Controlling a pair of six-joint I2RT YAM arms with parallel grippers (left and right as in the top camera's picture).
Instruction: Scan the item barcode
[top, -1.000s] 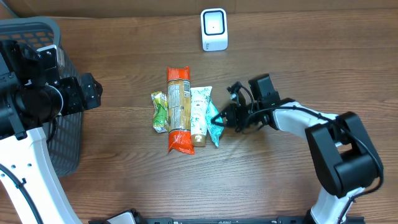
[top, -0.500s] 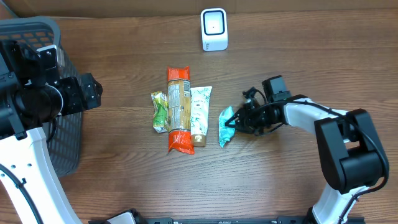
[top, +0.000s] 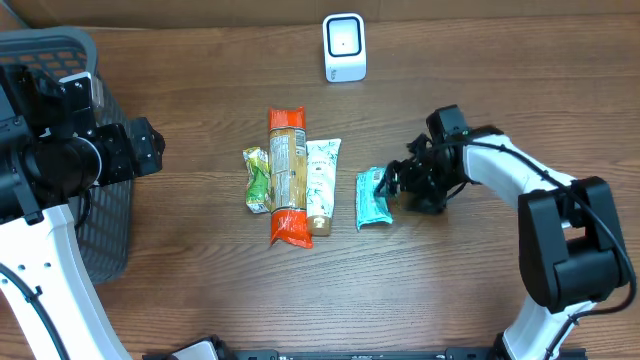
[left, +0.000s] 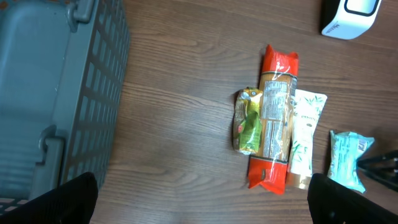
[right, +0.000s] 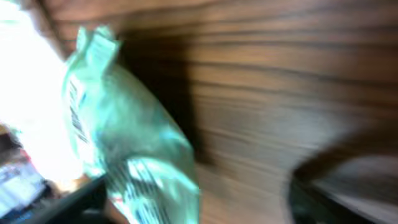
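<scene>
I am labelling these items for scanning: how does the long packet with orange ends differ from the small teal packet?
The long orange-ended plastic packet is clearly longer than the small teal plastic packet. The orange-ended packet lies between a green packet and a white tube, touching both; the teal packet lies apart from that row. Both lie flat on the wooden table.

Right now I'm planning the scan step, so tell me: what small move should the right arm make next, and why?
Probably close the right gripper on the near edge of the teal packet. Its jaws stand open right beside the packet, which lies flat on the table, apart from the tube. The scanner stands well away at the table's far side.
</scene>
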